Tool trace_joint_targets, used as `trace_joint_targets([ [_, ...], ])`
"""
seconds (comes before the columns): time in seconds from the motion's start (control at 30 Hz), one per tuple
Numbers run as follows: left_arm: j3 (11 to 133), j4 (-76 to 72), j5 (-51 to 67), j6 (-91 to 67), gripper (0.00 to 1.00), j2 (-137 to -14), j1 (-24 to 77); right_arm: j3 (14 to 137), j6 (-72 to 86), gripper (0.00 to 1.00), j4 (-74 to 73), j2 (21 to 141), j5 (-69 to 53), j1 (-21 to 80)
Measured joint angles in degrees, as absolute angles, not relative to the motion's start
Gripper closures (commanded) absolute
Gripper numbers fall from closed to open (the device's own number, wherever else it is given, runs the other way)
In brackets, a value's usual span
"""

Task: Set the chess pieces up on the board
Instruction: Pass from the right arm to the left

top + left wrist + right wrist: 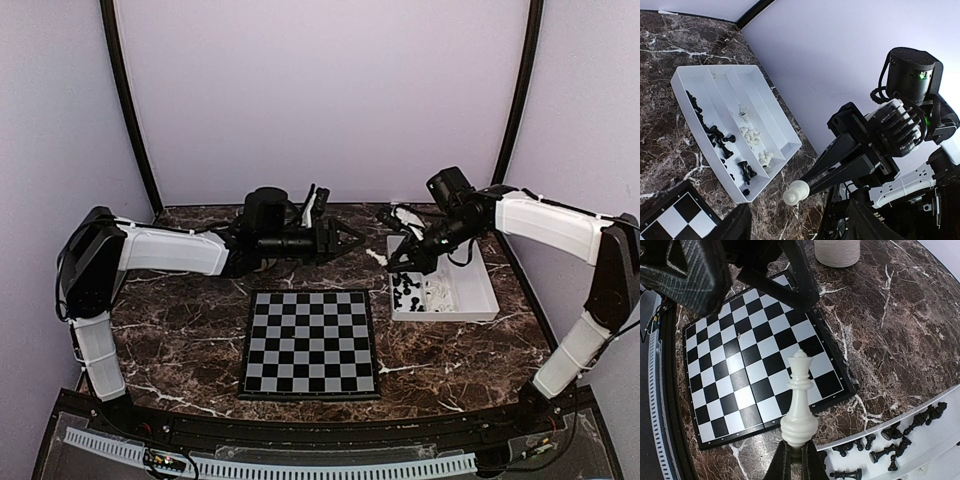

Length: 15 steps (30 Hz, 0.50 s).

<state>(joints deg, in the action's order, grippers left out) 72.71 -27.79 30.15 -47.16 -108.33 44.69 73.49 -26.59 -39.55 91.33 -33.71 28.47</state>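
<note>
Between the closed fingertips of the right hand [794,456] stands a white chess piece [799,400], pinched at its round base with its crowned top pointing away from the wrist; the hand is shut on it and on nothing else. It looks like smooth, stiff plastic, so I judge it weighs next to nothing but could slip or pivot in a two-finger pinch. A hold this low may make the foot awkward to set flat, and a grip round the narrow stem would likely be steadier for placing. Below and ahead of this hand lies the board [740,365], bare of pieces, flat on the table [190,330]. Just beside the hand is the white tray [480,292], where the black pieces [404,292] and the other white pieces [433,294] lie loose in separate compartments. The right arm reaches in from its own side with the wrist tipped downward, the hand hanging above the table between tray and board. Facing it, the left hand [348,238] is held level above the table past the far edge of the board, fingers spread well apart and empty
</note>
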Motion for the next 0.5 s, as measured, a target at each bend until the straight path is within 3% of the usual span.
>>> trace_joint_targets([
  [0.5,73.95,-27.79,34.17,-50.98,0.56,-112.29,44.95,73.49,-26.94,1.0,-40.45,91.33,-34.0,30.41],
])
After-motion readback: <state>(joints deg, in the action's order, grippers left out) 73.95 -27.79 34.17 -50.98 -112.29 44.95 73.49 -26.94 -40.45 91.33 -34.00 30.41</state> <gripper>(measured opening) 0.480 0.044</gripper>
